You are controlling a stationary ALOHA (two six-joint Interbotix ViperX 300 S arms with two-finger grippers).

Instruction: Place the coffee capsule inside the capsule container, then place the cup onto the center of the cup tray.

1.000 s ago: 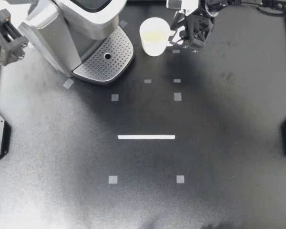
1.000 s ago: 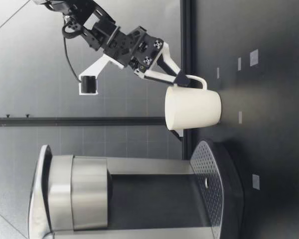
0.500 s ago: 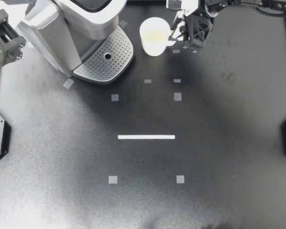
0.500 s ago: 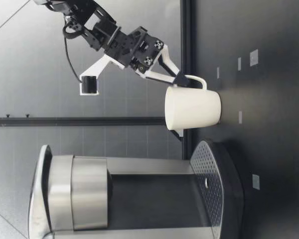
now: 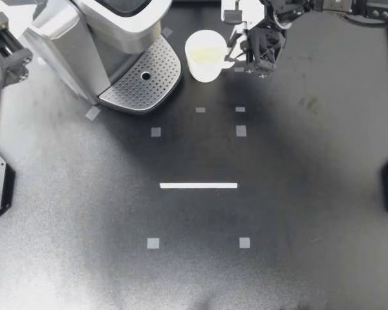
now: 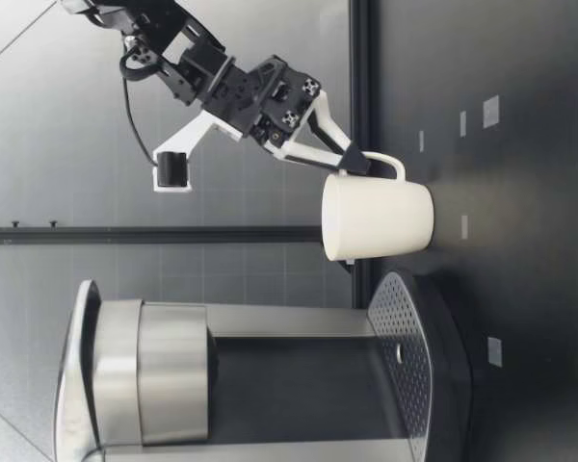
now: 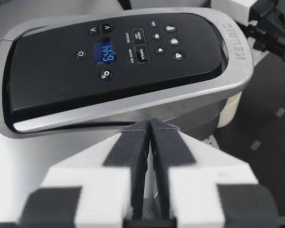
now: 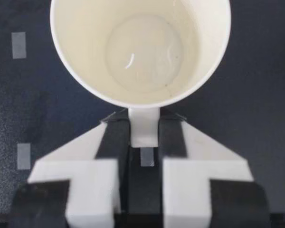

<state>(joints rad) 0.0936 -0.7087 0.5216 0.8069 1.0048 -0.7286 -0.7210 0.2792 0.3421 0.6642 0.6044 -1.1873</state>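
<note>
Right gripper (image 5: 238, 53) clamped on cup (image 5: 205, 55) handle, near bench (image 5: 297, 194) back edge, just beside cup tray (image 5: 142, 81). Left gripper (image 5: 22, 57) fingers together, empty, back left corner, by coffee machine (image 5: 103, 26).

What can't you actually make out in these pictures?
Capsule: in no view; if loaded, the coffee machine's shut lid hides it.
Cup handle: top view, mostly covered by the right arm's jaws.
Cup's base: low view, too unclear whether it touches the table.
Left arm: top view, cut off by the edge.
</note>
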